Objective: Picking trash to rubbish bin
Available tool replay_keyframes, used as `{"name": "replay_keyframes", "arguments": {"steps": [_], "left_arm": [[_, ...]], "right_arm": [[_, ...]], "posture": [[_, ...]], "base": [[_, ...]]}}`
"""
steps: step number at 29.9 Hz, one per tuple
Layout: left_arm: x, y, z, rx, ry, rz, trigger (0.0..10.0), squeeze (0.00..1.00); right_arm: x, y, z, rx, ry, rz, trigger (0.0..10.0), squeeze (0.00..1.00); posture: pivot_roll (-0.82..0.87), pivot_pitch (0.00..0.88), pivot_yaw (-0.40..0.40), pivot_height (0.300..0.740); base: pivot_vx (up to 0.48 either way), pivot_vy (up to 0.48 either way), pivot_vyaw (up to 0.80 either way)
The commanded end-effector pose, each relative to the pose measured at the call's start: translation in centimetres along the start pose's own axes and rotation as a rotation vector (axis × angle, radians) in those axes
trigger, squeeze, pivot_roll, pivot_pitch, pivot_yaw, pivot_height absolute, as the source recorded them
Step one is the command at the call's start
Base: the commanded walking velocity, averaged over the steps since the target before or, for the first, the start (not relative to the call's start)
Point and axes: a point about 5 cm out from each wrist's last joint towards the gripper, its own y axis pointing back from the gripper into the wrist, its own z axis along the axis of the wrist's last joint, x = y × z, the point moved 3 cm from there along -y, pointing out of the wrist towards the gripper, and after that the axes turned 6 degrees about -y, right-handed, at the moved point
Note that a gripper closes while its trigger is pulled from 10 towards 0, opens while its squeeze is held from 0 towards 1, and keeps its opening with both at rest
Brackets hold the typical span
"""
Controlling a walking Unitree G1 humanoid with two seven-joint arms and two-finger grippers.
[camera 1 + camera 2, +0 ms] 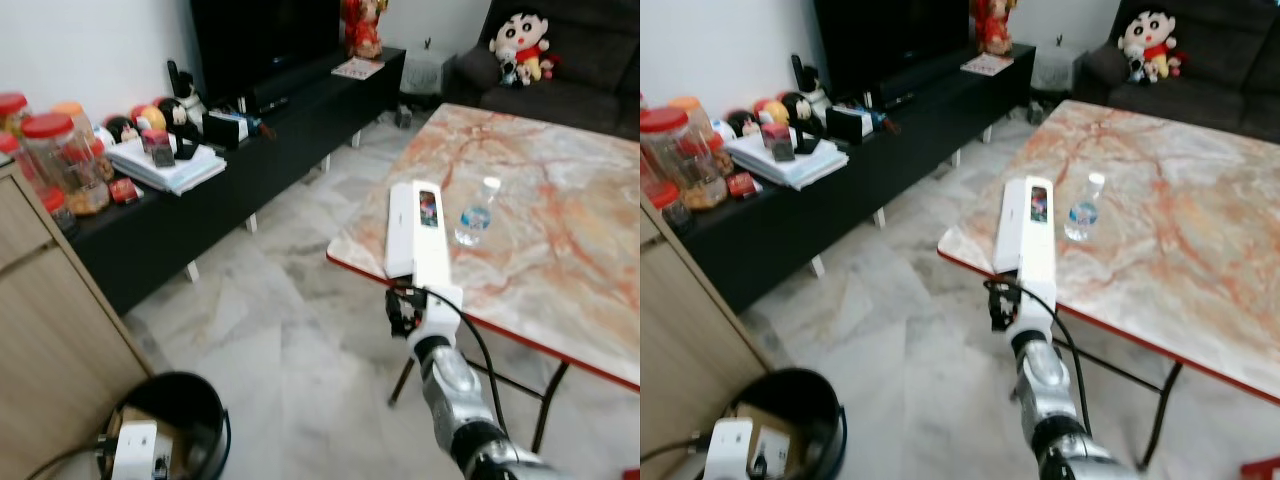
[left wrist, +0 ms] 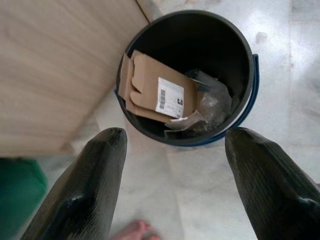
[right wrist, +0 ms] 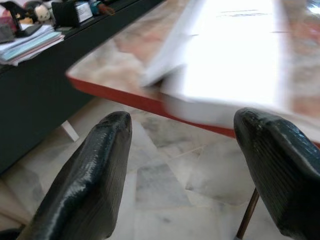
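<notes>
Left gripper point(image 2: 172, 185), jaws spread, above one bin point(image 2: 240, 45); right gripper point(image 3: 200, 175) spread near one white box.

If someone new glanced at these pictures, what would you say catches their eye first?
Probably the long white box lying over the near edge of the marble-patterned table, with the right gripper open just short of it. A clear water bottle stands just to the right of the box. Next, the black rubbish bin on the floor by the wooden cabinet, already holding a flattened cardboard box, with the left gripper open above it.
</notes>
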Motion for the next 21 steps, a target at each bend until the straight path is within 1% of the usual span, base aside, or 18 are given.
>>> {"name": "replay_keyframes", "arguments": {"steps": [1,3,5,7,12,20,21], "left_arm": [[-0.5,0.1,0.0,-0.006,0.008,-0.014,10.0,0.00],[-0.5,0.1,0.0,-0.007,0.008,-0.015,10.0,0.00],[-0.6,0.1,0.0,-0.006,0.004,-0.019,10.0,0.00],[-0.9,0.1,0.0,-0.007,0.001,-0.033,10.0,0.00],[-1.1,0.2,0.0,-0.010,0.001,-0.039,10.0,0.00],[-1.1,0.2,0.2,-0.028,0.004,-0.036,10.0,0.00],[-1.1,0.2,0.3,-0.034,0.002,-0.034,10.0,0.00]], "right_arm": [[-1.1,0.5,-0.3,-0.005,-0.014,-0.032,10.0,0.00],[-1.1,0.5,-0.3,-0.008,-0.016,-0.032,10.0,0.00],[-0.7,0.4,0.4,-0.051,-0.024,-0.009,10.0,0.00],[-0.3,0.5,0.5,-0.069,0.001,0.017,10.0,0.00],[-0.3,0.6,0.5,-0.073,0.012,0.024,10.0,0.00],[0.8,0.1,3.2,-0.201,-0.008,0.068,10.0,0.00],[1.2,-0.1,4.1,-0.238,-0.012,0.078,10.0,0.00]], "posture": [[-0.02,0.000,-0.001,0.740],[-0.02,0.000,-0.001,0.740],[-0.03,0.000,0.001,0.740],[-0.03,0.000,0.001,0.740],[-0.03,0.000,0.000,0.740],[-0.03,0.000,0.001,0.740],[-0.03,0.000,0.000,0.740]], "base": [[0.000,0.000,-0.80],[0.000,0.000,-0.80],[0.000,0.000,-0.65],[0.000,0.000,0.00],[0.000,0.000,0.00],[0.000,0.000,0.00],[0.000,0.000,0.00]]}}
